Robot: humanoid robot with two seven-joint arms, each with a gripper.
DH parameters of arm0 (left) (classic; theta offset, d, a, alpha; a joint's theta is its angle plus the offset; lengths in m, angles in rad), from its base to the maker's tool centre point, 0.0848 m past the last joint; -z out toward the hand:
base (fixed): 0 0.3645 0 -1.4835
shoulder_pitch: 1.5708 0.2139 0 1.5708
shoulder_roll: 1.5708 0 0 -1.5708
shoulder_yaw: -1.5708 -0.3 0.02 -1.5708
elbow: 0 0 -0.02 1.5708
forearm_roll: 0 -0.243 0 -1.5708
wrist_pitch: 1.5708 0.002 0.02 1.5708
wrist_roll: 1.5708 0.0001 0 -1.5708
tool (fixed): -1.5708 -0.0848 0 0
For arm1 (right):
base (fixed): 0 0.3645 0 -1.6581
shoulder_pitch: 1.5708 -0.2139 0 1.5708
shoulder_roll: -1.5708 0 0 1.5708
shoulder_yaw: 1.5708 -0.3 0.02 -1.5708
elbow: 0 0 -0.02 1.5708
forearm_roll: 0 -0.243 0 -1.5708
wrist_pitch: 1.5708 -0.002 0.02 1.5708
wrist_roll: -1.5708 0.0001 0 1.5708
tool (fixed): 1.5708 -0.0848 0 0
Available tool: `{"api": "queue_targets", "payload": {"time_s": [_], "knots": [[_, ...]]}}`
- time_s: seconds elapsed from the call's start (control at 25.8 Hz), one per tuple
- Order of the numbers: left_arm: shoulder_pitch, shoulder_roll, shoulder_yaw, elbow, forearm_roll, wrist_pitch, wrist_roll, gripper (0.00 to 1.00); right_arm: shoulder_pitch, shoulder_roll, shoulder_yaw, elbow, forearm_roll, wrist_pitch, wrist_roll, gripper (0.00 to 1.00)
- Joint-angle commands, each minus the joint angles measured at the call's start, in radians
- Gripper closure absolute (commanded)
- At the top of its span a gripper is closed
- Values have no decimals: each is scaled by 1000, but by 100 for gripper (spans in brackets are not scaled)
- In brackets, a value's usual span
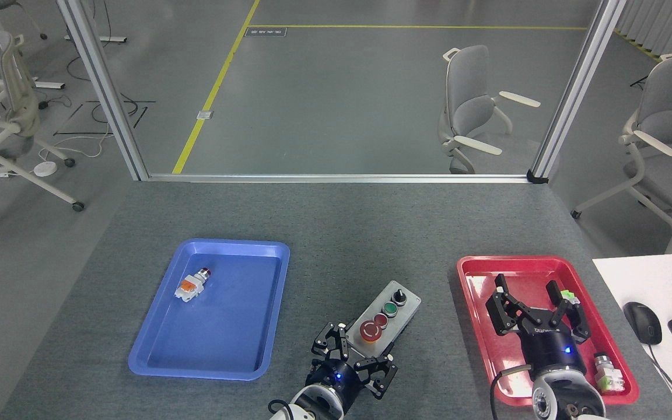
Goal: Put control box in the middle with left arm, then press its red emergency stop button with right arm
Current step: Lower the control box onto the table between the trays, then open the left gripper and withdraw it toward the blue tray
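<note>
Grey tabletop: one control box (384, 320) gripped by left hand (354, 363); right hand (537, 309) spread, empty.

Oblong control box (384, 322), light grey top over black base, lay angled on the grey bench (336, 221) between two trays, black knob farthest, big red button nearest

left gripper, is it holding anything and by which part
The left gripper holds the control box by its near end, the end with the big red button. The right gripper is open and holds nothing.
</note>
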Motion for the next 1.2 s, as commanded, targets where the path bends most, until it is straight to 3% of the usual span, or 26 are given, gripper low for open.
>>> {"api": "queue_targets", "payload": {"time_s": [0.0,0.04,0.12,0.16,0.27,0.39,0.5,0.89,1.05,1.16], "knots": [[0,0,-12,-1,2,5,0,100,0,-3,0,0,0,0,0,1],[0,0,-13,-1,2,6,0,95,0,-3,0,0,0,0,0,1],[0,0,-13,-2,1,9,-2,66,0,-3,0,0,0,0,0,1],[0,0,-13,-2,1,9,-2,58,1,-3,0,0,0,0,0,1],[-2,0,-13,-1,1,9,0,38,0,0,0,0,0,0,-2,1],[0,0,-13,-2,2,9,1,26,0,0,0,0,0,-6,-2,1],[0,0,-16,-12,1,9,10,7,-2,-1,2,0,2,-7,-5,1],[67,10,-18,-125,-2,-3,17,2,-5,-8,0,0,3,-64,-6,2],[123,97,-16,-232,-1,-5,17,2,-37,-9,6,8,3,-92,-8,2],[164,160,-15,-292,-1,-6,17,2,-46,-9,6,18,3,-155,-9,8]]}}
